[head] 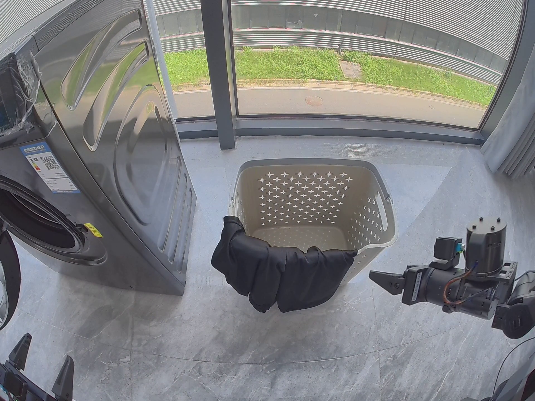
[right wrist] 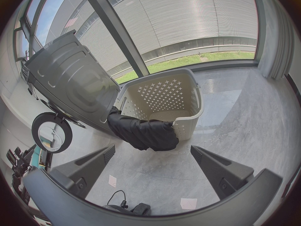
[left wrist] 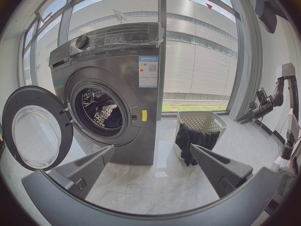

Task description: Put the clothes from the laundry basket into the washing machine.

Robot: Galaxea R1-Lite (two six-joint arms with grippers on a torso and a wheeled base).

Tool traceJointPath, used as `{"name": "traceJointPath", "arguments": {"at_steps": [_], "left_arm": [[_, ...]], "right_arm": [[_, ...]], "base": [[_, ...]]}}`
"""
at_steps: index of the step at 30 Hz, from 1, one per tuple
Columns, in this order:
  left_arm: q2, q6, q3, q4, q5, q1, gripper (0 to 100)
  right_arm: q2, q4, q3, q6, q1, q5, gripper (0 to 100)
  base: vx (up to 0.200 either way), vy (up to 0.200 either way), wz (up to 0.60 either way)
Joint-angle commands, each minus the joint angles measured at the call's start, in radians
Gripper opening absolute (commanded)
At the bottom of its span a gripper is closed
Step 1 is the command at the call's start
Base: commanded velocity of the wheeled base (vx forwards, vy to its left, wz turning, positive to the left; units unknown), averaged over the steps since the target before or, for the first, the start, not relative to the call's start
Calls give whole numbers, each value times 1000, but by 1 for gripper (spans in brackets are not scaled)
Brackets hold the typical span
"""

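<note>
A cream laundry basket (head: 305,195) stands on the floor beside the grey washing machine (head: 128,157). One black garment (head: 278,277) hangs over the basket's near rim, and the basket floor behind it is bare. The machine's round door (left wrist: 34,132) is swung wide, and dark clothing lies inside the drum (left wrist: 105,110). My right gripper (head: 384,281) hovers open to the right of the basket, pointing at the garment (right wrist: 144,134), clear of it. My left gripper (head: 42,363) is low in front of the machine, open and holding nothing, facing the drum and the basket (left wrist: 200,121).
A glass window wall with a dark pillar (head: 214,57) runs behind the basket. A grey curtain (head: 515,135) hangs at the far right. Small paper scraps (right wrist: 188,203) and a cable (right wrist: 117,196) lie on the tiled floor near the right arm.
</note>
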State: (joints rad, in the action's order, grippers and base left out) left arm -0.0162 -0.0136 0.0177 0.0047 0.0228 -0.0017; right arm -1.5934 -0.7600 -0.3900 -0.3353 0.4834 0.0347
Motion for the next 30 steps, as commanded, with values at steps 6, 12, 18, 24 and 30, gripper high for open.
{"name": "traceJointPath", "arguments": {"at_steps": [6, 12, 18, 24, 30], "left_arm": [[16, 0, -16, 0, 0, 0, 100], [16, 0, -16, 0, -1, 0, 100], [16, 0, -16, 0, -1, 0, 100], [16, 0, -16, 0, -1, 0, 100], [16, 0, -16, 0, -1, 0, 100]], "right_arm": [[-204, -44, -55, -7, 89, 102, 100], [-324, -163, -99, 1, 103, 113, 100], [-410, -173, -153, -1, 110, 108, 100], [-485, -174, -213, -25, 118, 110, 100], [-543, -174, -279, -45, 116, 110, 100]], "base": [[0, 0, 0], [0, 0, 0], [0, 0, 0], [0, 0, 0], [0, 0, 0]]}}
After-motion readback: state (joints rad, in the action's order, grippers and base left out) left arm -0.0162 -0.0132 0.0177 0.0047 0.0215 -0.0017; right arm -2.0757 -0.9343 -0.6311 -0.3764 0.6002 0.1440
